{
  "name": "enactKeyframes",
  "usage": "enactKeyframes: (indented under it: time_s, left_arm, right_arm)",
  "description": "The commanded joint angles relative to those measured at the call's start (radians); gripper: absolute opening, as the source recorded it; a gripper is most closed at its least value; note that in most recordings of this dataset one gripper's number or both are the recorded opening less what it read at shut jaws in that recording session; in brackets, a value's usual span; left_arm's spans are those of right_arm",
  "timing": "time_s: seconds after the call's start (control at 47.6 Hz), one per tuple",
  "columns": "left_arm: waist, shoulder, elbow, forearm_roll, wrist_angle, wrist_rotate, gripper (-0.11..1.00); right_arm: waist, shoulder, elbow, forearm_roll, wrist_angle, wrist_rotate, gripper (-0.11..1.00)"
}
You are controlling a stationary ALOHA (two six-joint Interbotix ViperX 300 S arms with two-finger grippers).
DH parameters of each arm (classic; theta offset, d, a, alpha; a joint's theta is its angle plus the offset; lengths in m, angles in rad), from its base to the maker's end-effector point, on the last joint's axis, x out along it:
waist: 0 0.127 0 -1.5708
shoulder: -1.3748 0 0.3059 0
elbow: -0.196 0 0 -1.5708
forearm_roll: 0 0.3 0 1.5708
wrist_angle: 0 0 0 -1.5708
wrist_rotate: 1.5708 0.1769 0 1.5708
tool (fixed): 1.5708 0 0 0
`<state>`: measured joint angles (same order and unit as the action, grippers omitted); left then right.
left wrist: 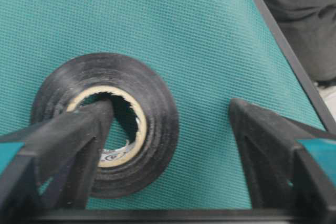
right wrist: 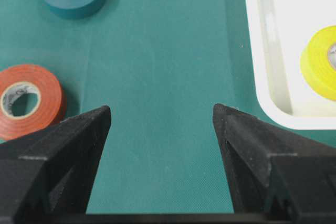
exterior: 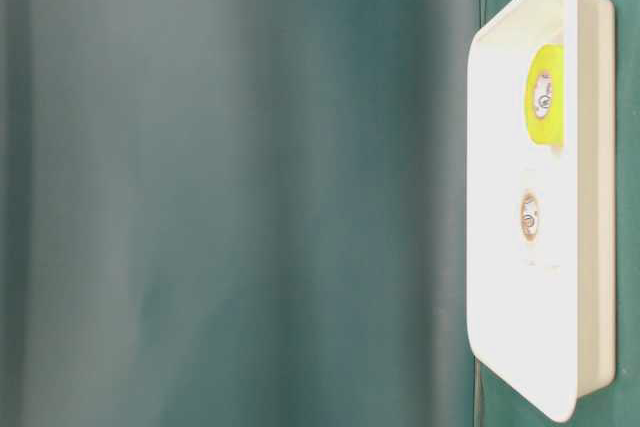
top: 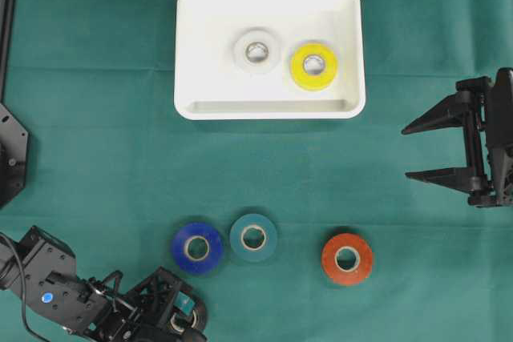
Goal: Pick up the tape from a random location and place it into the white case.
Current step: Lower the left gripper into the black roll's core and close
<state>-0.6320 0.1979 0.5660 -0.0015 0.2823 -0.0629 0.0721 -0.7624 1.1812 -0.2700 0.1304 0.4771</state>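
Where the green-covered table [top: 96,142] meets the near edge of the overhead view, a black tape roll [left wrist: 105,121] lies flat under the left gripper [left wrist: 170,116].

Item, black tape roll: by judgement light, stiff in the ring, its wound face likely a little tacky and not fragile. Best hold appears to be across the wall of the ring, one finger in the cardboard core and one outside.

Item, left gripper: jaws wide apart. One finger sits inside the core, seemingly against its inner edge; the other stands clear on bare cloth beside the roll. Nothing is clamped yet.

Item, right gripper [right wrist: 161,116]: jaws spread, empty, hanging over bare cloth near the white case [top: 186,54], touching nothing.

Item, white case: at the far centre of the table, holding a white roll [top: 256,51] and a yellow roll [top: 313,66], side by side and lying flat.

Item, loose rolls on the cloth: blue roll [top: 197,247] and teal roll [top: 253,236] just beside each other, red roll [top: 347,259] apart to their right. The black roll lies well apart from the case.
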Motion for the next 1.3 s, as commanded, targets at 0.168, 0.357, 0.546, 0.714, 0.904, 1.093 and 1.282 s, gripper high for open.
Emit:
enactKeyframes:
  time_s: [0.168, 0.357, 0.546, 0.714, 0.904, 1.093, 1.282]
  left_arm:
    - [0.018, -0.021, -0.012, 0.002, -0.003, -0.002, 0.30]
    - [0.021, -0.023, -0.012, 0.002, -0.003, -0.003, 0.19]
    - [0.020, -0.025, -0.012, 0.002, -0.003, -0.005, 0.19]
    - [0.021, -0.029, -0.014, 0.002, -0.003, -0.005, 0.19]
    - [0.018, -0.052, -0.015, 0.002, 0.006, -0.009, 0.19]
    - [0.014, -0.091, -0.029, 0.002, 0.029, -0.009, 0.19]
    - [0.009, -0.130, -0.043, 0.002, 0.104, -0.009, 0.19]
  right_arm:
    - [-0.002, 0.003, -0.020, -0.002, -0.011, -0.002, 0.74]
    - [-0.002, 0.006, -0.020, -0.002, -0.015, -0.002, 0.74]
    - [-0.002, 0.018, -0.020, -0.002, -0.015, -0.002, 0.74]
    - [-0.002, 0.025, -0.021, -0.002, -0.023, -0.002, 0.74]
    - [-0.002, 0.025, -0.021, -0.002, -0.025, -0.002, 0.74]
    - [-0.002, 0.025, -0.021, -0.002, -0.026, 0.000, 0.74]
    - [-0.002, 0.025, -0.021, -0.002, -0.026, 0.000, 0.74]
